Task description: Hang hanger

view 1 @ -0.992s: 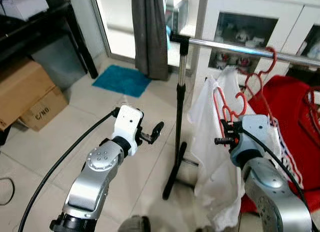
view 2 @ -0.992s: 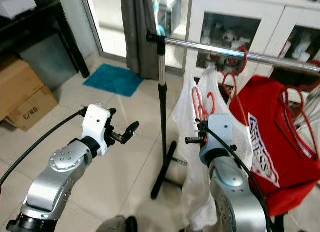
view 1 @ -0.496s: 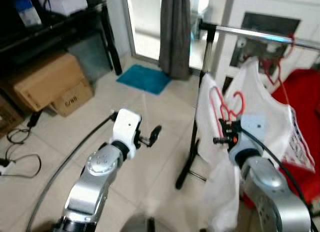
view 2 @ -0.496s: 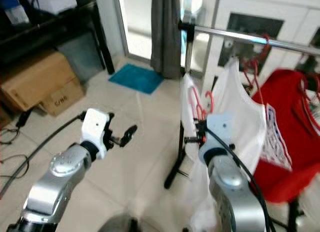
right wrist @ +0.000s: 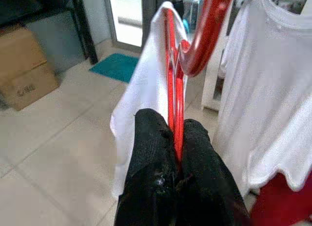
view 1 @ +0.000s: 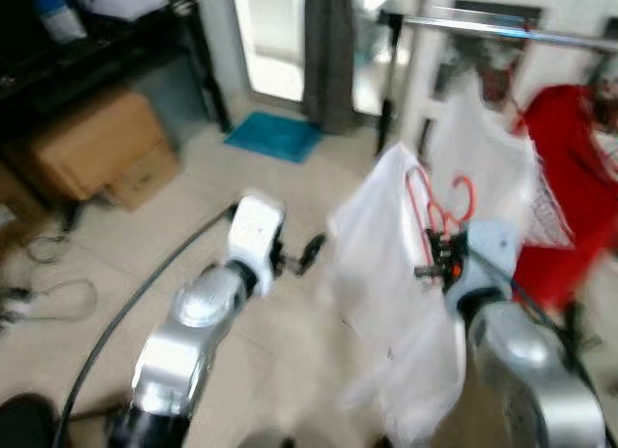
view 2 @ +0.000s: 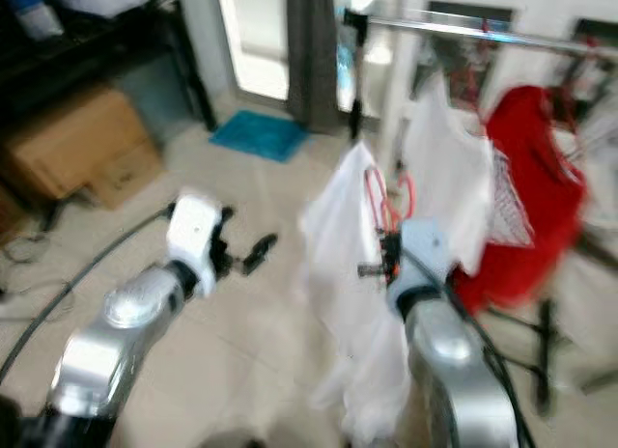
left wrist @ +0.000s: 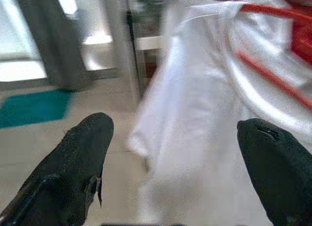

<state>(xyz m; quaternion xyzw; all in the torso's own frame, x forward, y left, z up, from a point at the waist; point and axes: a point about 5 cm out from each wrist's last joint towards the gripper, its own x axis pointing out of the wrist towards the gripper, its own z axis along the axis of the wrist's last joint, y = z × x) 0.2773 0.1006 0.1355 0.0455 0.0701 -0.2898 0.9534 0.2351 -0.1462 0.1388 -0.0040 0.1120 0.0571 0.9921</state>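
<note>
Red plastic hanger [right wrist: 174, 84], draped in a limp white shirt [right wrist: 141, 84], sits pinched in my right gripper [right wrist: 176, 138] short of the rail [view 1: 463, 25]; light, swingy. Left gripper [left wrist: 175, 158] fingers are spread.

Daylight pours in from the glass door [view 1: 275, 42] at about 12 o'clock, washing out there. Both eye views are smeared by motion blur, worst toward 3 o'clock. The right wrist view is sharp and evenly lit; the left wrist view is soft, its background streaked.
</note>
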